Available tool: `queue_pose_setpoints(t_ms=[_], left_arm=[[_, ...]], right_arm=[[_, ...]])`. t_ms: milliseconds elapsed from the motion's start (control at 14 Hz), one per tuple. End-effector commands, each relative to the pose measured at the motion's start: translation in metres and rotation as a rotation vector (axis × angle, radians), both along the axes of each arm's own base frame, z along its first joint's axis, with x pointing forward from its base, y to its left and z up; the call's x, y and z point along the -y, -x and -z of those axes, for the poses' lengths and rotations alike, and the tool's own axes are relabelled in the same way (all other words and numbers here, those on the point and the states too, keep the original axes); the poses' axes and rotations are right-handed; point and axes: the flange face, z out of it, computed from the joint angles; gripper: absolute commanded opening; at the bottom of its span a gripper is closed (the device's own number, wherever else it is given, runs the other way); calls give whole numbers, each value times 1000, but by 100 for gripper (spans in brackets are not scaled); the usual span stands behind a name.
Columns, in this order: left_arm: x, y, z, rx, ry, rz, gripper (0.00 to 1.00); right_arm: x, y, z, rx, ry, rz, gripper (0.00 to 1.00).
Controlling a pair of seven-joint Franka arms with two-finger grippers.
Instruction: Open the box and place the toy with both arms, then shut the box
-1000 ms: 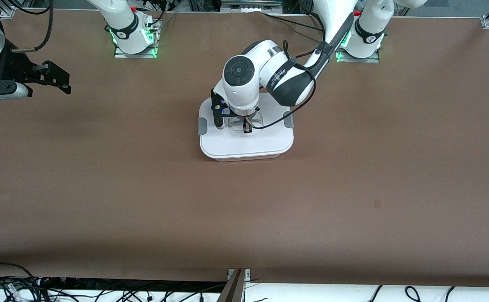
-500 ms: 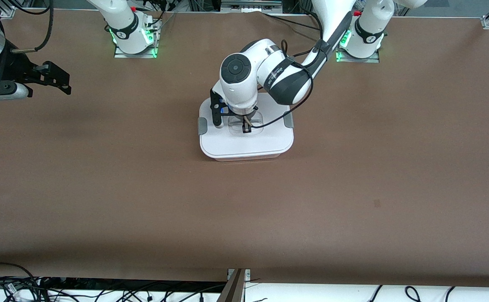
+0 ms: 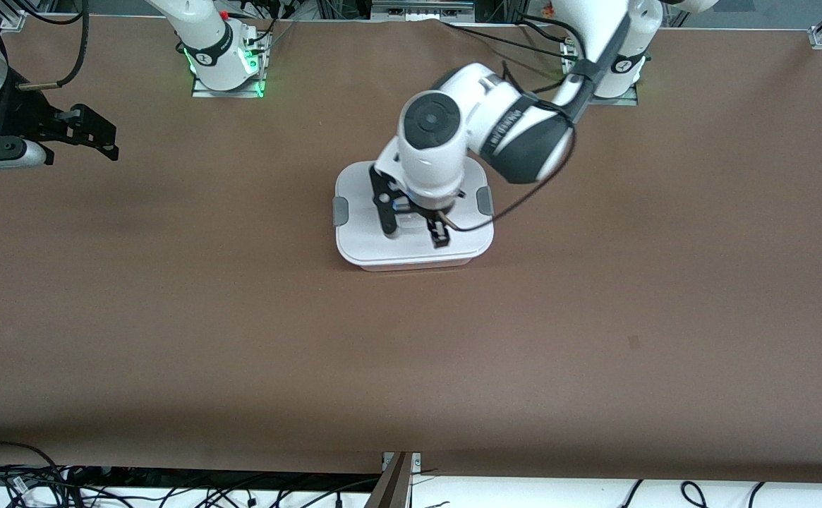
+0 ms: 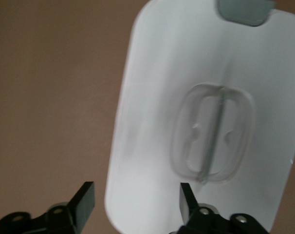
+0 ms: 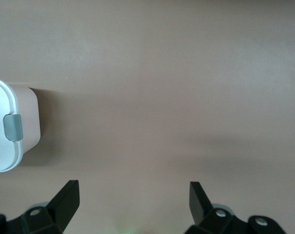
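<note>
Brown matting covers the whole table (image 3: 241, 339), and near its middle sits the rounded-rectangular translucent pinkish plastic box (image 3: 414, 263) with its white lid (image 3: 361, 240) on, a grey clip on each short side. One clip (image 3: 340, 211) faces the right arm's end, the other (image 3: 484, 200) the left arm's end. From the right wrist view the tub's pinkish wall (image 5: 29, 114) shows beneath the lid's rim.

Reaching in from its base, the white left arm (image 3: 516, 134) hangs its black two-finger gripper (image 3: 414, 229) over the lid, fingers spread wide and holding nothing. In the left wrist view that gripper (image 4: 136, 201) sits above the lid's edge, with the clear recessed handle (image 4: 213, 139) just past one fingertip and bare.

Off at the right arm's end of the table, the right gripper (image 3: 97, 130) waits over bare matting, well apart from the box; its fingers are parted and empty in the right wrist view (image 5: 134, 201).

The pink plush toy is nowhere I can see.
</note>
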Motion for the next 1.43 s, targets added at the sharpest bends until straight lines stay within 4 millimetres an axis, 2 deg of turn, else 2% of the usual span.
queue_pose_setpoints(t_ms=[0, 214, 357, 500, 714, 857, 929, 1000, 1071, 1214, 1357], left_arm=[[-78, -57, -3, -28, 36, -151, 100], [-183, -111, -16, -5, 55, -311, 100], [-246, -133, -17, -2, 69, -401, 100], [-287, -144, -22, 7, 71, -464, 100], [-359, -147, -67, 69, 69, -575, 100], [-414, -132, -93, 68, 46, -728, 100], [-432, -117, -101, 52, 38, -805, 100], [-442, -102, -112, 50, 29, -892, 100], [-450, -87, -125, 53, 13, -974, 100], [-451, -52, -141, 20, -20, -1128, 100], [-444, -25, -166, 12, -32, -1156, 100]], right_arm=[[0, -3, -5, 9, -17, 4, 100], [-1, -2, -6, 10, -17, 4, 100], [-1, -2, -6, 10, -17, 3, 100], [-1, -2, -6, 10, -17, 4, 100], [-1, -3, -5, 10, -19, 3, 100], [-1, -3, -5, 9, -19, 6, 100], [-2, -3, -5, 10, -19, 4, 100], [-2, -3, -5, 9, -19, 4, 100], [-2, -3, -5, 10, -19, 6, 100], [-3, -2, -5, 9, -19, 7, 100], [-3, -2, -6, 10, -19, 9, 100]])
